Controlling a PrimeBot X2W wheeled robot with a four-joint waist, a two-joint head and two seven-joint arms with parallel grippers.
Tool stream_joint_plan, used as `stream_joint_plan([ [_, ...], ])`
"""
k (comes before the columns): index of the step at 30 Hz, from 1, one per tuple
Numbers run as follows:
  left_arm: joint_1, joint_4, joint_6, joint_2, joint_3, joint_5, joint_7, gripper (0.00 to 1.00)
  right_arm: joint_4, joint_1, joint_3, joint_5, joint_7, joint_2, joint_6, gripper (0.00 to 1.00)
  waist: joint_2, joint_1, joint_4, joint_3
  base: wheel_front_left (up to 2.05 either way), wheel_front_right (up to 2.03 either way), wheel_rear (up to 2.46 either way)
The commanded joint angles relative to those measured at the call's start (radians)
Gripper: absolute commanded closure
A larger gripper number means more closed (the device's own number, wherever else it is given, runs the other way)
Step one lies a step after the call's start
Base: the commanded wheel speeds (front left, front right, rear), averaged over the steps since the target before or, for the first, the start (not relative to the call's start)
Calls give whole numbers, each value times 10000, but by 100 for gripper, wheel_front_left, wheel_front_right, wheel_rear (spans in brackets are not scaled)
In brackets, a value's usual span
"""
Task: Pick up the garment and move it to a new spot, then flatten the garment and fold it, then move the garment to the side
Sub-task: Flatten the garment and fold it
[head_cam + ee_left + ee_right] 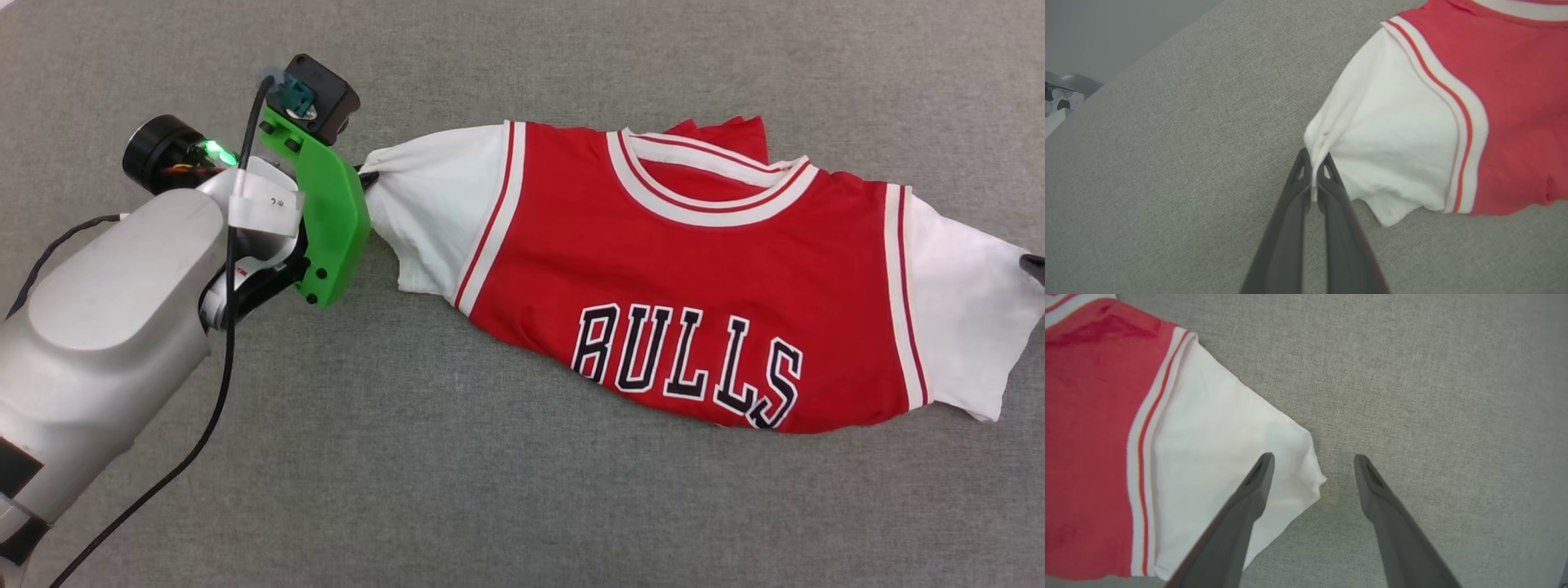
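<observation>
1 red garment (686, 269) lay rumpled on the grey desk (408, 490). The left gripper (1314, 157) was clamped on the tip of 1 white sleeve (1392, 134). The right gripper (1313, 456) hung with its jaws apart, astride the edge of the other sleeve (1220, 437). It likely needed to pinch there, then both lift evenly. Count: 1 garment, 2 sleeves, 2 grippers.

The head view looks steeply down on the grey surface (522, 506), wide enough for the whole garment (694, 269). The left wrist view looks close along the left gripper (1313, 161) at one sleeve (1392, 134), the right wrist view along the right gripper (1313, 456) at the other sleeve (1216, 449); the head view shares both.
</observation>
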Motion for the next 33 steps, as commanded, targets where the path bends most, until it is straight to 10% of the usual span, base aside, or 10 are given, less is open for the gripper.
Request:
stream_joint_plan([
  [1, -153, -78, 81, -44, 38, 66, -76, 100, 280, -208, 76, 55, -13, 226, -9, 0, 0, 0, 188, 257, 0, 0, 0],
  [12, -205, -220, 176, -55, 77, 77, -220, 100, 2067, -285, 1440, 340, -495, 1283, -9, 0, 0, 0, 213, 500, 0, 0, 0],
  [13, -173, -178, 172, -48, 68, 74, -250, 100, 2112, -317, 1523, 379, -703, 1271, -9, 73, 0, 0, 194, 448, 0, 0, 0],
  [14, -147, -157, 164, -44, 65, 84, -309, 100, 2135, -353, 1564, 416, -904, 1249, -9, 100, 0, 0, 178, 397, 0, 0, 0],
  [24, 184, -592, 505, 319, 400, 593, -2103, 100, 990, -488, 1555, 200, -4884, -12, -9, 100, 0, 0, -45, -1345, 0, 0, 0],
  [33, -78, -2170, 1307, 791, 997, 1007, -2976, 100, -580, -378, 562, 36, -6294, -338, -9, 100, 0, 0, -71, -2175, 0, 0, 0],
])
